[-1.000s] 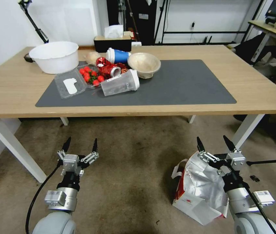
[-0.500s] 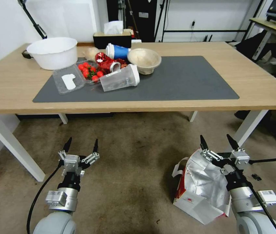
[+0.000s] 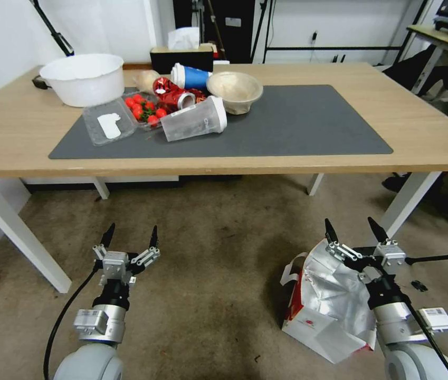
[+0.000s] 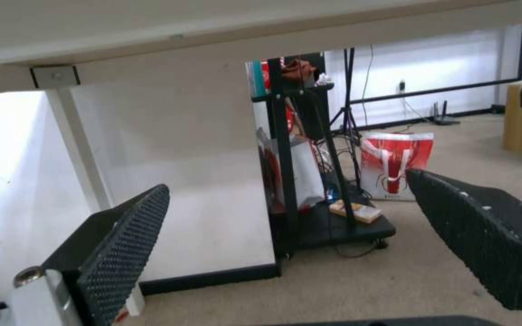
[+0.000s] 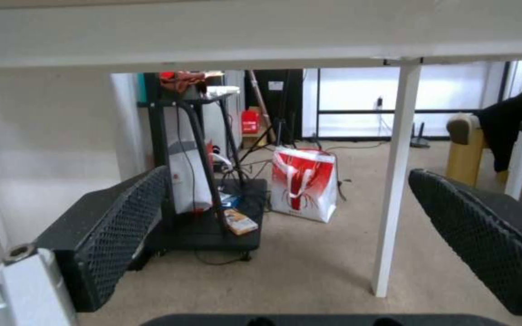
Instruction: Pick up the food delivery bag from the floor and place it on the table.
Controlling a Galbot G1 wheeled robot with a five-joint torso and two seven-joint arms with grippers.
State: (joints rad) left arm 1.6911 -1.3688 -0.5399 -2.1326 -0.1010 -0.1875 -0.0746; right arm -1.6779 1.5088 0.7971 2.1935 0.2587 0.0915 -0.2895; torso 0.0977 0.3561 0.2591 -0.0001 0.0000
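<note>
- There is one food delivery bag [image 3: 326,303]. It lies on the floor [image 3: 213,264], under and just beside the right claw [image 3: 355,235].
- The bag is squashed and tipped over. Its shiny silver inside faces up, toward the right claw. Its white bottom end with the small red logo points back toward the robot.
- The bag's long way runs from the robot out toward the table [image 3: 435,142]. One white strap sticks out on the side facing the left claw [image 3: 131,235].
- There are two claws. Both hang low over the floor, in front of the table's near edge, and both point toward the table.
- The right claw is wide open. Its two black fingers [image 5: 485,235] stand far apart and hold nothing. I cannot tell if it touches the bag's silver foil.
- The left claw is wide open too, and it holds nothing. Its fingers [image 4: 122,244] are far apart. It is well apart from the bag, over bare carpet.
- There is one table, ahead of both claws and higher up. It has one dark grey mat [image 3: 297,126] on top.
- On the table, ahead of the left claw, I count one big white bowl [image 3: 84,79], one tan bowl [image 3: 234,92], one blue cup [image 3: 192,76] on its side, one clear cup [image 3: 194,119] on its side, and one clear box of red tomatoes [image 3: 144,111].
- The wrist views look under the table, at one red and white bag [image 5: 303,183] standing far off.
</note>
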